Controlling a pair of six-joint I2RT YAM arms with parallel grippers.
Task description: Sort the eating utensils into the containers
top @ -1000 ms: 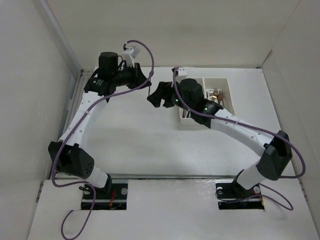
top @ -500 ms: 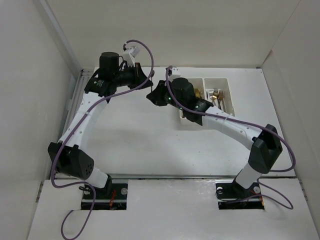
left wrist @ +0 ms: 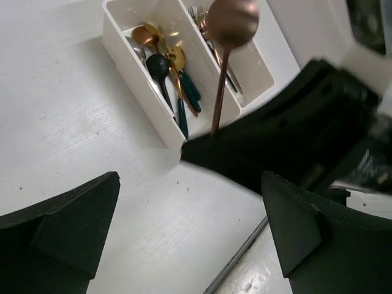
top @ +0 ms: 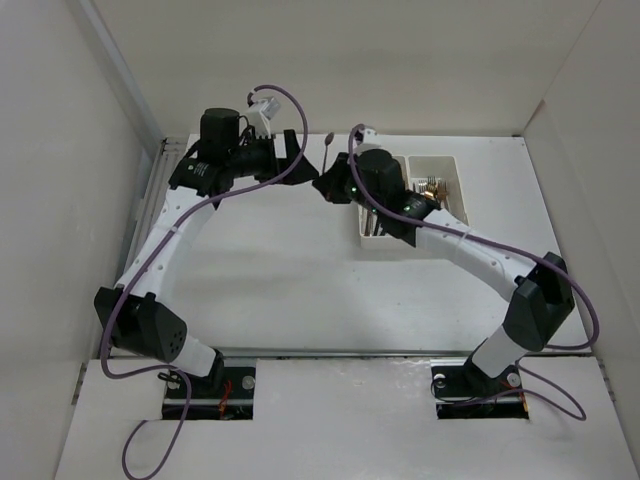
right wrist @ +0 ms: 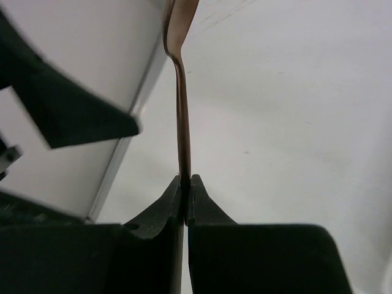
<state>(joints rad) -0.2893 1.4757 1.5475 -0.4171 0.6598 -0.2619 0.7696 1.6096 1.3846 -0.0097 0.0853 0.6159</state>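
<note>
A copper spoon stands upright in the air, bowl up. My right gripper is shut on the lower end of its handle. In the top view that spoon rises from the right gripper, just left of the containers. My left gripper is open beside it, its fingers spread wide with nothing between them. The left container holds gold, silver and teal-handled spoons. The right container holds forks.
White walls close in the table on the left, back and right. A metal strip runs along the table's left edge under my left arm. The right arm crosses over the middle of the left container.
My right gripper closed on the spoon's handle and my left gripper then opened and let go of it. The right gripper with the spoon has shifted right, nearer the containers.
</note>
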